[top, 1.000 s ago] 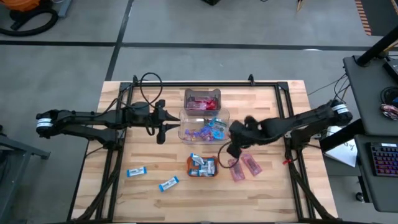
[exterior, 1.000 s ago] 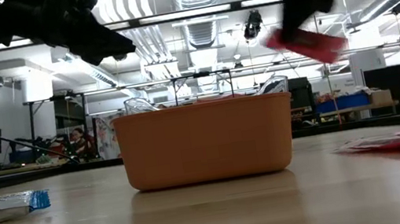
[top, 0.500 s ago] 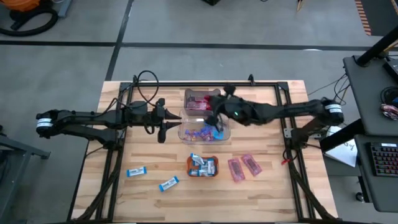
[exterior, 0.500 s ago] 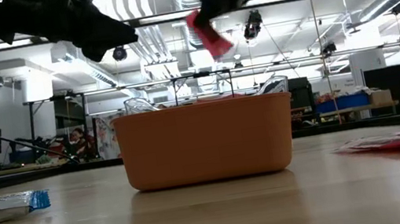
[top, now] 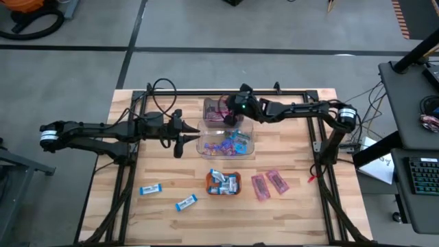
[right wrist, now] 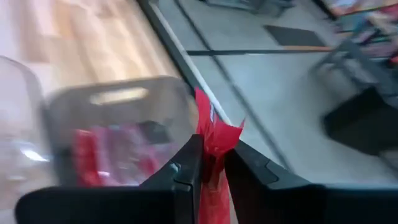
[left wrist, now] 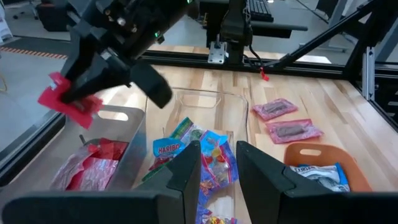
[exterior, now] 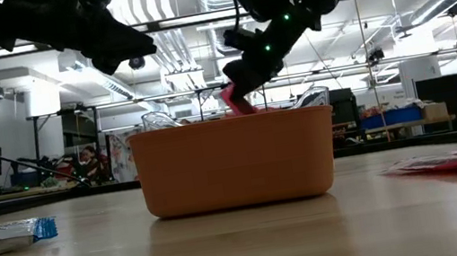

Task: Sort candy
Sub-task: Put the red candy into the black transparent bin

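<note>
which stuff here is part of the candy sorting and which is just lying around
Part of the job:
red packet in the right gripper
clear bins
orange tray
blue-and-white bars
pink packets

Just lying about:
keyboard
cables
left gripper, waiting beside the bins

Pale wooden slatted table [top: 295, 213] with a black frame. At the far middle, two clear plastic bins [top: 226, 137], one behind the other. Nearer, a small orange tray [top: 223, 184]. Right of it, two pink packets [top: 269, 184]. Near left, two blue-and-white bars [top: 168, 196].
</note>
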Robot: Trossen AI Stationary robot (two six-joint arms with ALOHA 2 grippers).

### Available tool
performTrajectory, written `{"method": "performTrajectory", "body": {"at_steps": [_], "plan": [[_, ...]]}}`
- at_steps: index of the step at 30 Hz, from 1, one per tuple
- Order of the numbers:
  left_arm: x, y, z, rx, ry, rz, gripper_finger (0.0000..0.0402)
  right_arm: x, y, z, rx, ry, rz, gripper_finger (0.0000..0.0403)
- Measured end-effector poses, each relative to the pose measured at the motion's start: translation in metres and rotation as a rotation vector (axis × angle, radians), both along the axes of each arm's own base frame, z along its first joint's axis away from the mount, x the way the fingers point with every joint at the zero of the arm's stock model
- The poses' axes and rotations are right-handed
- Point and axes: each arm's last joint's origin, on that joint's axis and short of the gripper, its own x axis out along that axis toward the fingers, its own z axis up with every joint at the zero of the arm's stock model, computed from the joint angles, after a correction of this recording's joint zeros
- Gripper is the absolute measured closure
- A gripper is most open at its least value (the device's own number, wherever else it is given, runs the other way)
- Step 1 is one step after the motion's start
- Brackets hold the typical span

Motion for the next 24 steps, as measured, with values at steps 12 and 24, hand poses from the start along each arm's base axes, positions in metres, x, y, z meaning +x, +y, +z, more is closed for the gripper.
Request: {"method": "performTrajectory", "body": {"at_steps": [12, 24], "plan": [[0.0001, -0.0004, 0.0000, -0.055, -0.006, 0.013, 0.0315, -0.0050, -0.0067, 0.0066, 0.098, -0.073, 0.029, 0.0335], [0.0002, -0.0008, 0.0001, -0.075, -0.009, 0.017, 0.0315, -0.0068, -0.0069, 0.0031, 0.132, -0.043, 0.046, 0.0335]]}}
